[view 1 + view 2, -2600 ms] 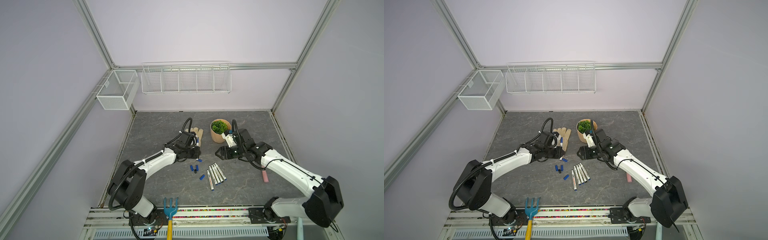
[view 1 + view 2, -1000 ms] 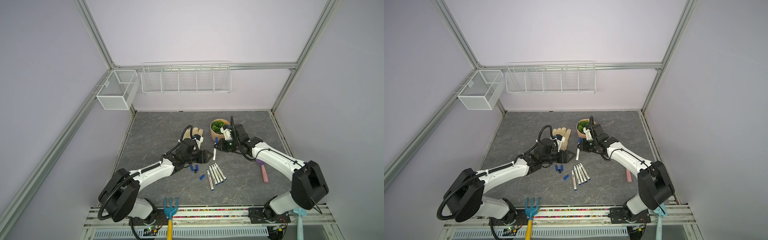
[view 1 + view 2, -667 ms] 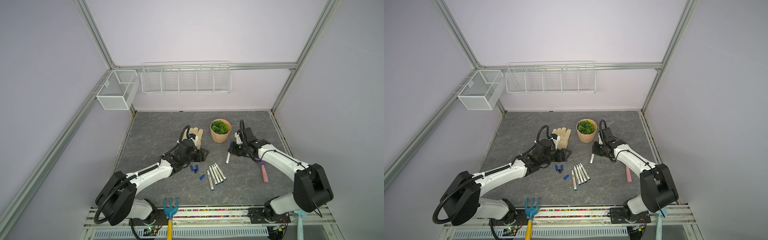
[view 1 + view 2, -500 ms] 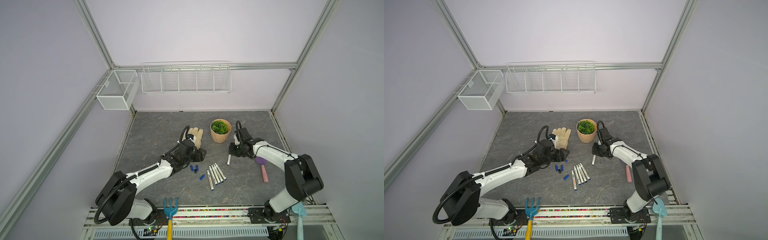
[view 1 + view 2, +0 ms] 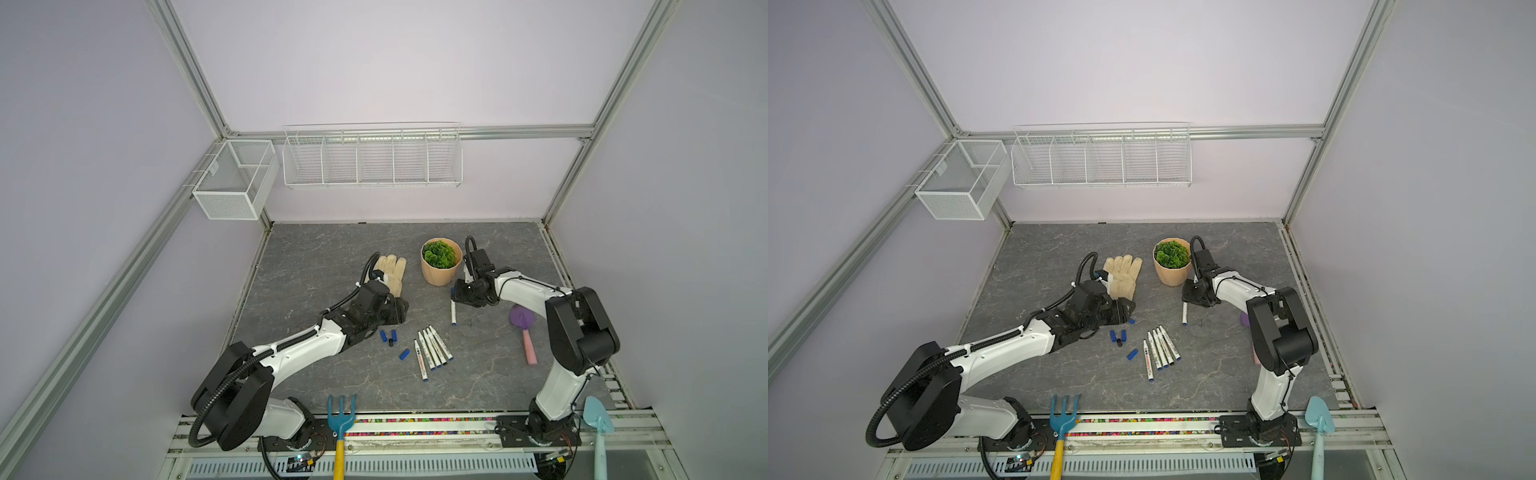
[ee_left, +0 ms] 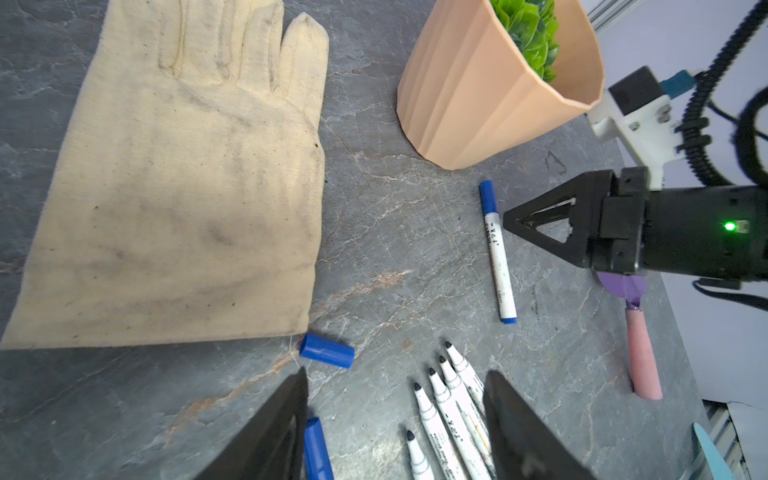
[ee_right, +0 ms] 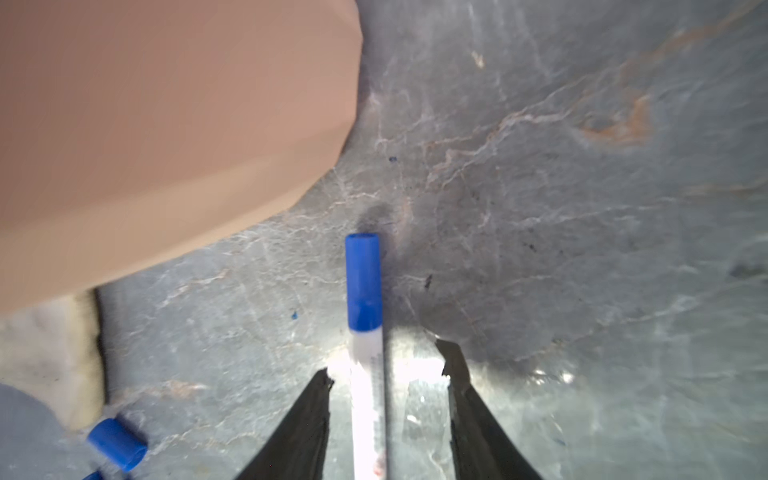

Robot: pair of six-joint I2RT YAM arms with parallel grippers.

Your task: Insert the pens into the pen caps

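A capped pen (image 5: 453,312) with a blue cap (image 7: 362,282) lies flat on the table, in front of the plant pot. My right gripper (image 7: 385,361) straddles its white barrel, open, with a gap on each side. It shows in both top views (image 5: 1187,296). Several uncapped pens (image 5: 432,353) lie side by side at mid-table. Several loose pen caps (image 5: 388,336) sit to their left, one of them black (image 5: 391,341). My left gripper (image 6: 397,376) hovers open and empty low over them; one blue cap (image 6: 327,351) lies just past its fingertips, another (image 6: 318,449) beside one finger.
A cream glove (image 5: 390,270) lies behind the left gripper and a peach plant pot (image 5: 440,268) beside the right one. A purple-and-pink trowel (image 5: 525,332) lies at the right. A blue garden fork (image 5: 340,419) and a light-blue shovel (image 5: 598,419) rest on the front rail.
The right gripper carried the capped pen to a spot in front of the pot, lowered it onto the table and opened, letting it go. The left gripper stayed over the caps.
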